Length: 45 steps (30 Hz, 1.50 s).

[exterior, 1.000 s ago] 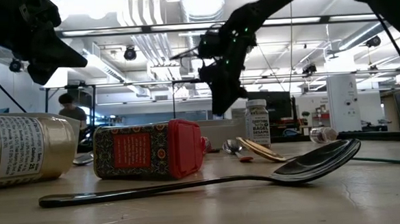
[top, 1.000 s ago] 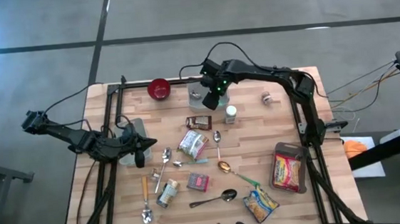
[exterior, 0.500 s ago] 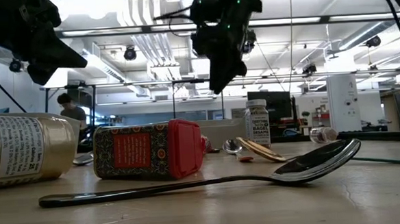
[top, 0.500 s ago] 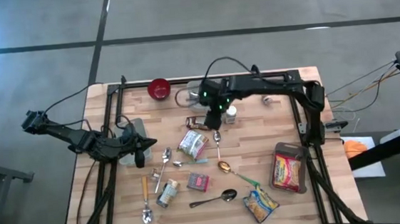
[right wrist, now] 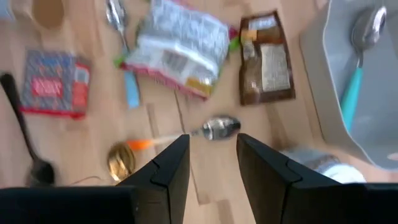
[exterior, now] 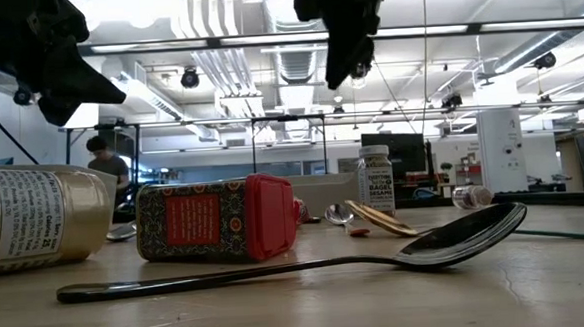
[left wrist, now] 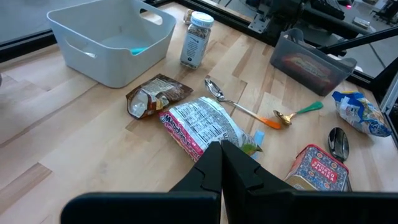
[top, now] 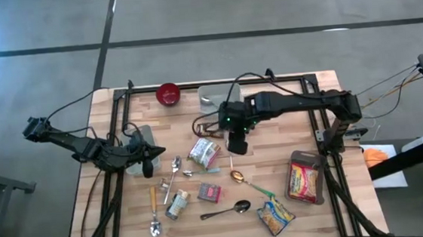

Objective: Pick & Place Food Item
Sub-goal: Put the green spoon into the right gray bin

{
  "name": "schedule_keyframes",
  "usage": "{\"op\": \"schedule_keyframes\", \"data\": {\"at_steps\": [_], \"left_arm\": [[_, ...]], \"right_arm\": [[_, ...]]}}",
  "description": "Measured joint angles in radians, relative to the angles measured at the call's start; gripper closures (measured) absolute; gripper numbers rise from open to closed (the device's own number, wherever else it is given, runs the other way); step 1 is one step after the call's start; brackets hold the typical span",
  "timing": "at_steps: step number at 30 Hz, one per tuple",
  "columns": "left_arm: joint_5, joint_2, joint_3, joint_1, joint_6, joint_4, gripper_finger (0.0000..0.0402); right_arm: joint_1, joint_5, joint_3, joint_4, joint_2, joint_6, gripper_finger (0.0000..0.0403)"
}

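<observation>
My right gripper point(top: 236, 144) point(right wrist: 211, 163) hangs open high over the middle of the table, fingers pointing down, with nothing between them. Below it lie a silver spoon point(right wrist: 217, 129), a white-and-red snack bag point(top: 204, 152) point(right wrist: 177, 46) and a brown packet point(top: 209, 129) point(right wrist: 266, 59), all flat on the wood. A red tin point(top: 209, 192) point(exterior: 215, 220) lies on its side nearer the front. My left gripper point(top: 150, 155) point(left wrist: 221, 152) waits shut at the table's left, above the wood, pointing toward the snack bag point(left wrist: 202, 127).
A white bin point(top: 213, 95) point(left wrist: 112, 40) at the far edge holds a teal-handled spoon point(right wrist: 357, 62). A red bowl point(top: 168, 93), a spice jar point(left wrist: 197, 38), a grey bin with a packet point(top: 305, 178), a yellow bag point(top: 274, 216), a lying jar point(exterior: 34, 217) and several spoons are scattered around.
My right gripper has swung from over the white bin toward the table's near edge and risen. It now stands over the spoon beside the snack bag, and its finger gap is unchanged. Nothing on the table has moved.
</observation>
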Motion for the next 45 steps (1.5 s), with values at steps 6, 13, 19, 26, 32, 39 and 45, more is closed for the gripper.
{"op": "schedule_keyframes", "data": {"at_steps": [6, 13, 19, 26, 32, 39, 45], "left_arm": [[0.0, 0.0, 0.0, 0.0, 0.0, 0.0, 0.0401], [0.0, 0.0, 0.0, 0.0, 0.0, -0.001, 0.0401], [0.0, 0.0, 0.0, 0.0, 0.0, -0.001, 0.0401], [0.0, 0.0, 0.0, 0.0, 0.0, -0.001, 0.0401], [0.0, 0.0, 0.0, 0.0, 0.0, -0.005, 0.0401], [0.0, 0.0, 0.0, 0.0, 0.0, -0.008, 0.0401], [0.0, 0.0, 0.0, 0.0, 0.0, -0.008, 0.0401]], "right_arm": [[0.041, 0.011, -0.001, 0.007, -0.006, 0.007, 0.0273], [0.077, -0.053, -0.001, 0.008, -0.005, 0.047, 0.0273], [0.085, -0.079, -0.001, 0.001, -0.005, 0.105, 0.0273], [0.119, -0.084, -0.001, -0.003, -0.01, 0.049, 0.0269], [0.147, -0.083, 0.0, 0.002, -0.018, 0.012, 0.0194], [0.145, -0.078, -0.007, -0.021, -0.019, 0.015, 0.007], [0.144, -0.079, -0.039, -0.041, -0.02, 0.062, 0.0039]]}}
